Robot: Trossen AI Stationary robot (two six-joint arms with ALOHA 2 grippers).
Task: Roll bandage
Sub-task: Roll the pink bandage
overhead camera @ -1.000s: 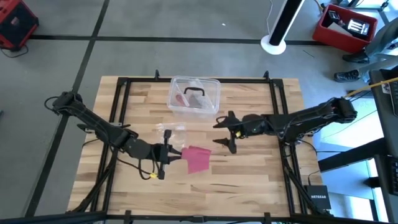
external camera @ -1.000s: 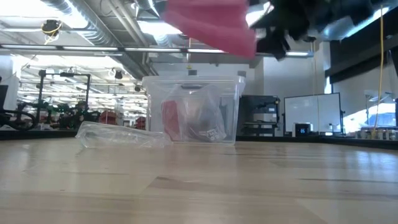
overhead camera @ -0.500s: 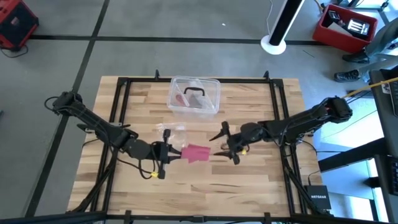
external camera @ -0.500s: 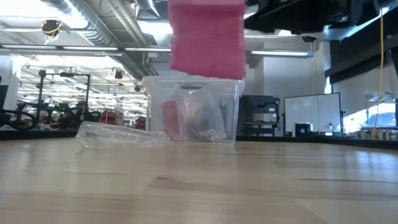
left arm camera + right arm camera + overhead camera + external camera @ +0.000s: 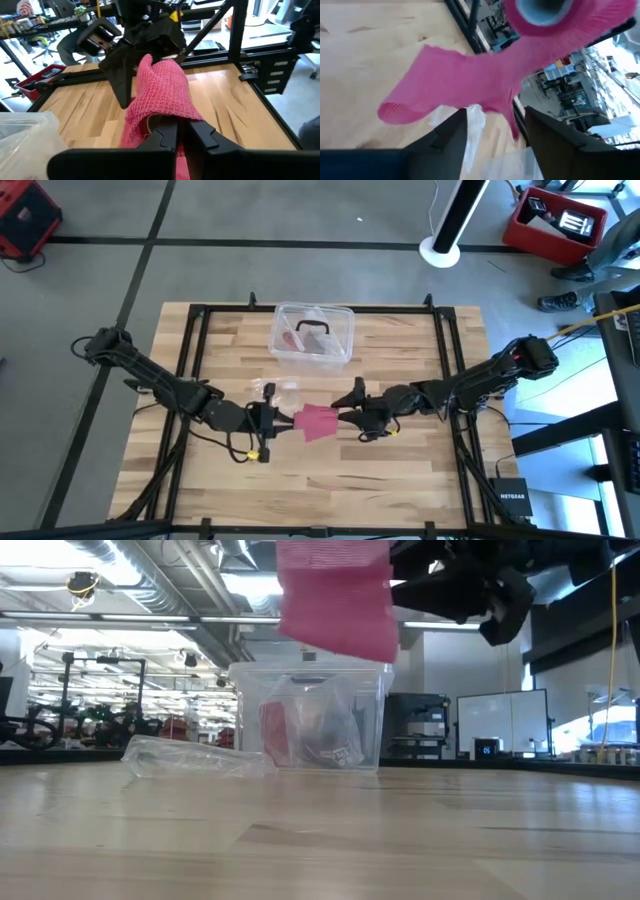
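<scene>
Bandage (image 5: 316, 421): pink-red open-weave mesh strip, soft and stretchy, partly wound on a pale hollow core (image 5: 543, 9); loose end draped downward, held clear of the table (image 5: 400, 470), light wood planks in a black frame.

Left gripper (image 5: 275, 421): dark fingers (image 5: 167, 137) pressed together, pinching the bandage's near edge; fabric bunched and humped just above the fingertips.

Right gripper (image 5: 352, 412): tapered, matte-black fingers (image 5: 451, 131) apart, on either side of the hanging strip, at the bandage's opposite end; contact with the cloth cannot be told.

Beyond both grippers: box (image 5: 312, 335), clear rigid plastic with rounded corners, red and dark items inside. Beside the left gripper: wrapper (image 5: 283, 393), crumpled clear film, flat on the wood.
</scene>
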